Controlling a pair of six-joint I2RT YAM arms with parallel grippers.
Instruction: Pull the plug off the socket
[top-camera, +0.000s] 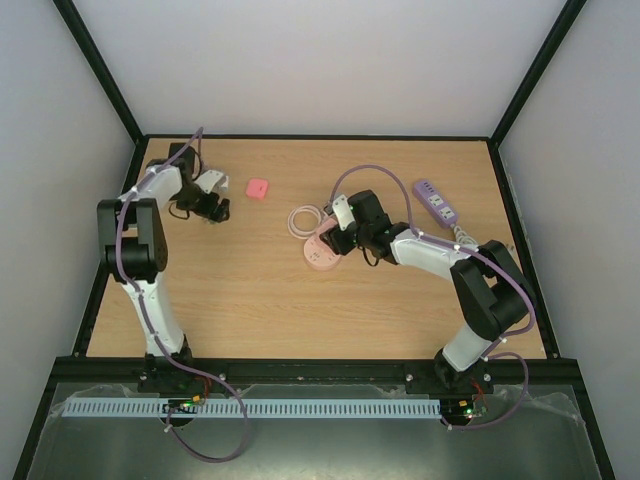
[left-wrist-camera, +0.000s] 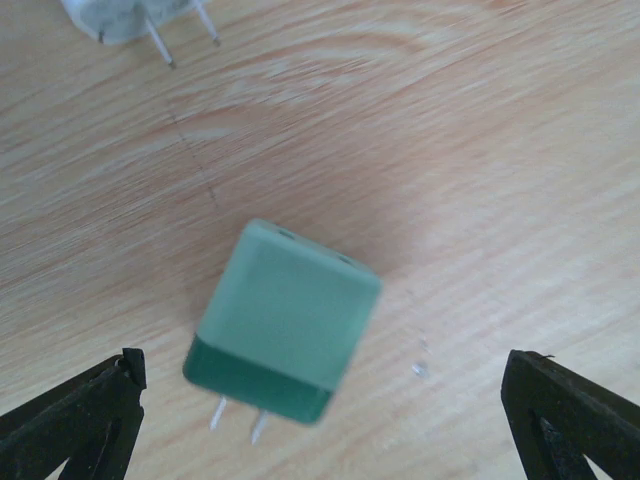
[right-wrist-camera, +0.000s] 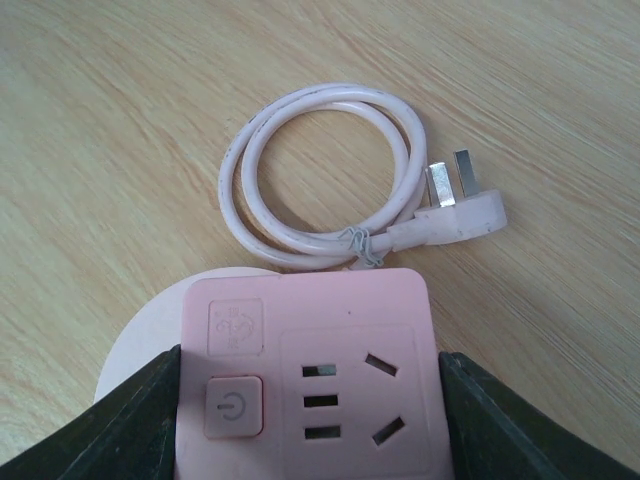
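The pink socket (right-wrist-camera: 320, 370) is a square outlet block on a pale round disc (right-wrist-camera: 140, 335), with its coiled pale-pink cable (right-wrist-camera: 320, 165) beyond it. Its slots are empty. My right gripper (right-wrist-camera: 310, 400) is shut on the block, one finger against each side; in the top view this is at mid-table (top-camera: 335, 240). A teal-green plug (left-wrist-camera: 285, 320) lies on the wood with its two prongs towards the camera, between the wide-open fingers of my left gripper (left-wrist-camera: 322, 370). The left gripper (top-camera: 212, 212) is at the far left of the table and hides this plug from above.
A white plug (left-wrist-camera: 130, 15) with two prongs lies just beyond the green one. A small pink block (top-camera: 258, 188) sits right of the left gripper. A lilac power strip (top-camera: 436, 200) with a white cord lies at the far right. Black frame rails border the table.
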